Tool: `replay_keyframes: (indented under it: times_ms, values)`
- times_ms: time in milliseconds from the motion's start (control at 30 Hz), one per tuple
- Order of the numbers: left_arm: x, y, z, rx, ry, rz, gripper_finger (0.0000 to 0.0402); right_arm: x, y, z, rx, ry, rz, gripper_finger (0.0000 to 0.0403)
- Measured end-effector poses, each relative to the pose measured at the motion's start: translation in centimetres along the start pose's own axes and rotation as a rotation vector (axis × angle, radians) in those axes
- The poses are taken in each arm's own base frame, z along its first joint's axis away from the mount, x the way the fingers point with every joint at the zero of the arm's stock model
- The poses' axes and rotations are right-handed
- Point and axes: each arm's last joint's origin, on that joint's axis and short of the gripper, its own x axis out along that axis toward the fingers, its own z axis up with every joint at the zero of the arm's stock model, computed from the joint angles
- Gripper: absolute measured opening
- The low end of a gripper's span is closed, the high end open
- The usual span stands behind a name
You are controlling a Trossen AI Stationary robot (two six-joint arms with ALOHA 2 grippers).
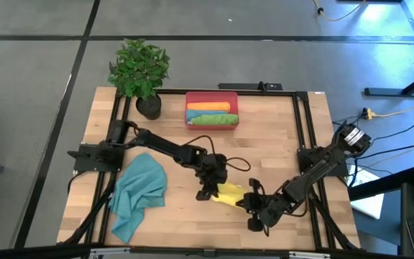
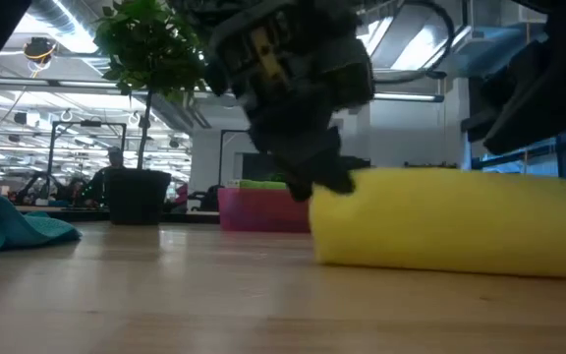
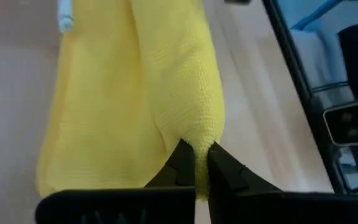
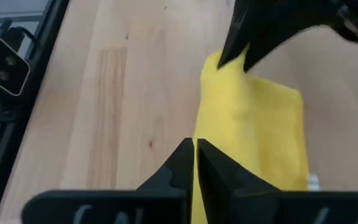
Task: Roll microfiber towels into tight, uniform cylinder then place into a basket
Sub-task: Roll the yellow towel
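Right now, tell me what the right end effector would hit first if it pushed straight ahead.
The yellow towel at its fingertips; the right end effector appears shut on its edge. Beyond it, the left end effector.

You get even, bright light on the tabletop (image 1: 192, 144) from overhead, with only soft, short shadows under the arms and none that is hard-edged. In the low view, ceiling strip lights (image 2: 77, 25) behind the left claw (image 2: 312, 182) flare white, and that claw reads as a dark, blurred mass against them. The yellow towel (image 2: 450, 221) just beside it is soft-edged too, and the near tabletop is smeared out of focus. In the left wrist view the weave of the towel is crisp right at the claw's tips, blurring farther off. The right wrist view is slightly soft, with the other claw (image 4: 241, 43) a black silhouette.
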Motion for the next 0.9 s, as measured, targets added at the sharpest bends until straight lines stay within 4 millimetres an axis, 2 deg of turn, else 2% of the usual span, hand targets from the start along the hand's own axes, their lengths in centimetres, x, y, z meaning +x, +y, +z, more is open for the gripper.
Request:
replay_keyframes:
  times_ms: [333,633,900]
  values:
    - [2.0,1.3,-1.3,-0.088,0.052,-0.058,0.0000,1.9,-0.3,-0.3,0.025,-0.002,-0.017,0.0023]
    - [2.0,1.6,-1.0,-0.135,0.026,-0.048,0.0000,2.6,-0.9,-0.3,0.035,0.007,-0.048,0.0023]
    - [1.9,1.8,-0.9,-0.143,0.012,-0.042,0.0000,4.0,-1.1,-2.0,0.042,0.094,-0.074,0.0023]
